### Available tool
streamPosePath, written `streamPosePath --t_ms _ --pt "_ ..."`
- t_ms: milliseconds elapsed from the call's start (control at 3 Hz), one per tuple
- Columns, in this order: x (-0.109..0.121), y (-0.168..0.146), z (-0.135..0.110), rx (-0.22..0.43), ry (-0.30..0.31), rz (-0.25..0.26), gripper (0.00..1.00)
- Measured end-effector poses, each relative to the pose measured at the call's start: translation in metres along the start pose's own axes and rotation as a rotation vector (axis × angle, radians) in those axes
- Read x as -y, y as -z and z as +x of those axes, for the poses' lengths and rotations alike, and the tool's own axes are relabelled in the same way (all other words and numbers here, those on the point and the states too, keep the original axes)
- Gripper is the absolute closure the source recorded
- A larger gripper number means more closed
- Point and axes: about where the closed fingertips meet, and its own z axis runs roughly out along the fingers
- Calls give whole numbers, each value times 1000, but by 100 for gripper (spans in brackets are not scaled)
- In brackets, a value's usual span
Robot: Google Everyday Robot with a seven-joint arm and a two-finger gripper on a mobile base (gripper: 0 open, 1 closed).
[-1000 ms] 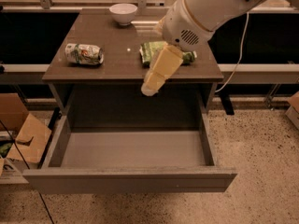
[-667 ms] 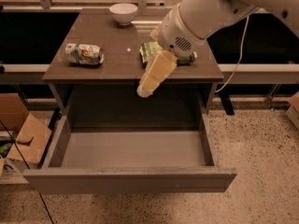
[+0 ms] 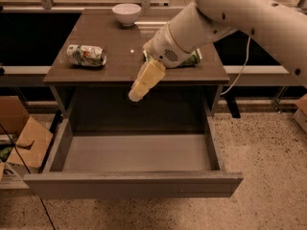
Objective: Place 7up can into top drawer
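The 7up can (image 3: 86, 55), whitish-silver with green and red marks, lies on its side on the left part of the brown table top (image 3: 120, 40). The top drawer (image 3: 134, 183) is pulled fully out below the table, its grey inside holding nothing. My gripper (image 3: 136, 94) hangs over the table's front edge near the middle, above the back of the drawer, well to the right of the can and holding nothing I can see. The white arm reaches in from the upper right.
A white bowl (image 3: 126, 13) stands at the table's back. A green snack bag (image 3: 194, 57) lies right of centre, mostly behind my arm. Cardboard boxes (image 3: 21, 143) sit on the floor at left. A cable hangs at right.
My gripper has moved a little to the left and down along the table's front edge. The can, bowl and drawer have not moved.
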Motion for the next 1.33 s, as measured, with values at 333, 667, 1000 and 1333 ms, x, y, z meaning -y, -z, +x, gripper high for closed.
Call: streamPosePath --t_ms 333,667,1000,1333 --pt "0 0 0 0 0 0 0" --pt "7 -5 -5 35 -5 41 0" --pt "30 -23 -20 120 -5 81 0" --pt "45 -36 -29 163 -3 89 0"
